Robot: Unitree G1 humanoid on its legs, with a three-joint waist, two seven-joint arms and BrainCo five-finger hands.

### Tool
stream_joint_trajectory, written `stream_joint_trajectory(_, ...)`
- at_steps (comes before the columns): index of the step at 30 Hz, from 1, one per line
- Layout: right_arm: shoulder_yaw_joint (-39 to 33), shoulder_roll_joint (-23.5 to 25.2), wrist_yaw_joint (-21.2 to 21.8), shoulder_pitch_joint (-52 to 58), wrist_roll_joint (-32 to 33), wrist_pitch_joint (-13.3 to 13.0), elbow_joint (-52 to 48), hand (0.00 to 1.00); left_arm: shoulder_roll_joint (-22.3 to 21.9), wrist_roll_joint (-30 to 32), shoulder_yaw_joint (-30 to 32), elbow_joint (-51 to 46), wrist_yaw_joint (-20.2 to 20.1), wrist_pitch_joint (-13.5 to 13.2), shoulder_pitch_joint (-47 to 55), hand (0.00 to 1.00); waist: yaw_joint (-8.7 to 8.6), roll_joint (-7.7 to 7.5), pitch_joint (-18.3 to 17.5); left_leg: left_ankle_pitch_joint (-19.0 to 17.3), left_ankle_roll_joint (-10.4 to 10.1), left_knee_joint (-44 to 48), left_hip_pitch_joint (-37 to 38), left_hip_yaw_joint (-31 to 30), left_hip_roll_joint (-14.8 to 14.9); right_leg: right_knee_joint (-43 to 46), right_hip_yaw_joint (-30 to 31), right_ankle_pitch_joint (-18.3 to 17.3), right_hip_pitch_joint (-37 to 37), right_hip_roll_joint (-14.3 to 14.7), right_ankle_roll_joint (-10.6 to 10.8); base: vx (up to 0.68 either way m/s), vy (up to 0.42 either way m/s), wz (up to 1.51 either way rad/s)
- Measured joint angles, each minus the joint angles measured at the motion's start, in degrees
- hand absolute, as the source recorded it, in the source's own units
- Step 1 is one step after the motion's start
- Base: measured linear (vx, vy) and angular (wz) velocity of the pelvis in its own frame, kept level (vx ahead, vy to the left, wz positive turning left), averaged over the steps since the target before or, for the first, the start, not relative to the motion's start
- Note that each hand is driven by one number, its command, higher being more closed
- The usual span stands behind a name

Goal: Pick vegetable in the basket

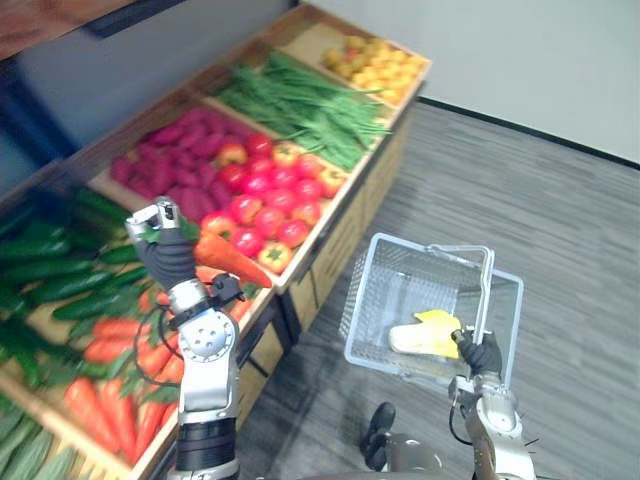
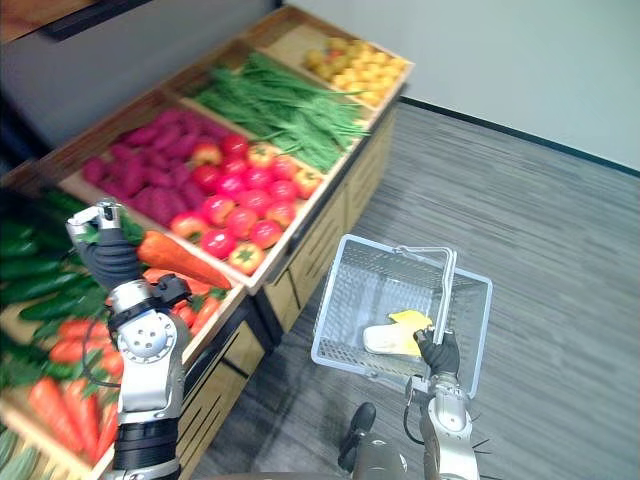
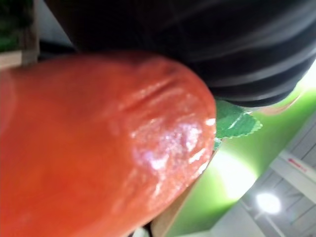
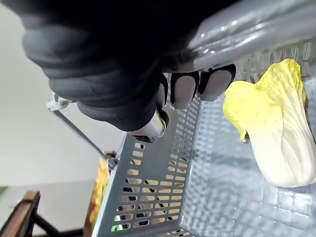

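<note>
Work is split: left hand (image 1: 168,257) grips a glossy orange tapered carrot (image 1: 233,261) above the wooden stand (image 1: 338,238) at left, right hand (image 1: 484,356) clasps the grey mesh basket (image 1: 398,288) by its handle, near right, to receive it.

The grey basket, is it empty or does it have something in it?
Not empty: a napa cabbage lies on the floor of the basket. The carrot is outside it, held in the left hand.

Glossy, smooth carrot (image 3: 98,148); grey perforated plastic basket (image 4: 148,197); wooden stand (image 1: 342,238); matt, grained floor (image 1: 570,200).
</note>
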Motion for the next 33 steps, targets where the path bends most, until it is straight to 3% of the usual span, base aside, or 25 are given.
stream_joint_trajectory(2, 1.97, -1.39, 0.55, -0.03, 0.26, 0.06, -0.23, 1.0, 0.12, -2.08, -2.01, 3.18, -1.55, -0.55, -0.09, 1.0, 0.24, 0.31, 0.02, 3.28, 5.4, 13.41, -3.72, -7.66, 4.23, -1.73, 4.36, -0.34, 2.01, 2.57, -0.87, 0.11, -0.014, -1.05)
stream_joint_trajectory(3, 3.12, -1.47, 0.61, -0.07, 0.36, 0.31, -1.12, 1.0, 0.01, -3.02, -2.93, 5.0, -2.12, -0.71, -0.1, 1.0, 0.43, 0.48, 0.04, 0.15, 4.03, 17.42, -6.79, -14.59, 2.93, -2.28, 6.22, -0.4, 2.67, 3.14, -1.11, 0.17, 0.079, -1.3)
stream_joint_trajectory(4, 5.09, -2.4, 0.82, -0.66, 0.78, 0.38, -1.65, 1.0, 0.07, -3.97, -4.79, 6.87, -3.22, -0.66, 0.23, 1.0, 0.51, 0.38, 0.14, -5.21, 2.92, 18.59, -11.31, -23.42, -2.12, -2.74, 9.96, -0.33, 3.43, 3.39, -1.67, 0.22, 0.122, -1.33)
stream_joint_trajectory(6, 6.77, -2.82, 1.01, -1.41, 1.36, 0.44, -2.13, 1.0, 0.16, -3.97, -7.43, 9.19, -3.82, -0.49, 0.49, 1.0, 0.59, 0.33, 0.2, -8.96, 4.85, 15.41, -15.21, -30.55, -8.19, -3.38, 13.66, -0.32, 5.33, 3.41, -1.65, 0.23, 0.127, -1.11)
stream_joint_trajectory(9, 9.66, -3.45, 1.33, -1.88, 2.48, 0.45, -4.03, 1.0, 0.16, -3.85, -10.98, 10.67, -4.74, -0.49, 0.39, 1.0, 1.02, 0.26, 0.3, -9.02, 4.69, 4.2, -18.87, -40.36, -15.47, -3.4, 19.61, -0.16, 6.96, 3.48, 0.03, 0.12, 0.148, -1.21)
stream_joint_trajectory(10, 10.62, -3.98, 1.4, -1.96, 2.69, 0.45, -4.9, 1.0, -0.04, -3.83, -11.91, 11.2, -4.79, -0.49, 0.2, 1.0, 1.12, 1.03, 0.16, -6.19, 3.52, -1.86, -19.32, -43.79, -16.69, -3.3, 21.48, 0.16, 7.01, 4.46, 1.34, 0.08, 0.183, -1.2)
stream_joint_trajectory(11, 12.11, -4.31, 1.61, -1.9, 3.26, 0.48, -5.54, 1.0, -0.02, -3.77, -13.45, 12.76, -5.06, -0.43, -0.2, 1.0, 1.33, 0.79, 0.02, -4.22, 5.06, -2.91, -18.53, -43.52, -17.05, -3.98, 24.93, 0.5, 7.71, 5.13, 2.9, 0.13, 0.213, -1.07)
stream_joint_trajectory(12, 13.54, -4.35, 2.44, -1.38, 4.76, 0.52, -7.61, 1.0, 0.04, -3.75, -14.42, 14.63, -5.78, -0.04, -1.94, 1.0, 0.42, 0.11, -0.18, -4.46, 5.6, -4.34, -17.43, -42.43, -17.74, -5.34, 26.24, 1.16, 8.12, 4.27, 3.9, 0.12, 0.177, -0.77)
stream_joint_trajectory(18, 21.8, -4.38, 6.52, -0.77, 6.92, 0.87, -11.93, 1.0, -0.23, -3.15, -21.76, 16.65, -7.25, 0.91, -8.64, 1.0, 0.37, -1.24, -0.65, -3.74, 7.11, -11.52, -11.97, -36.38, -20.03, -6.11, 32.1, 1.07, 8.27, 2.42, 5.98, 0.1, 0.146, -0.43)
stream_joint_trajectory(33, 31.5, -5.05, 8.04, -0.84, 9.74, 3.08, -12.18, 1.0, 0.96, 1.95, -23.92, 32.14, -6.83, 2.73, -11.92, 1.0, -0.26, -3.23, -1.94, -1.88, 8.16, -17.11, -9.37, -34.95, -21.43, -7.43, 34.25, 1.03, 7.37, 1.59, 6.09, 0.04, 0.029, -0.07)
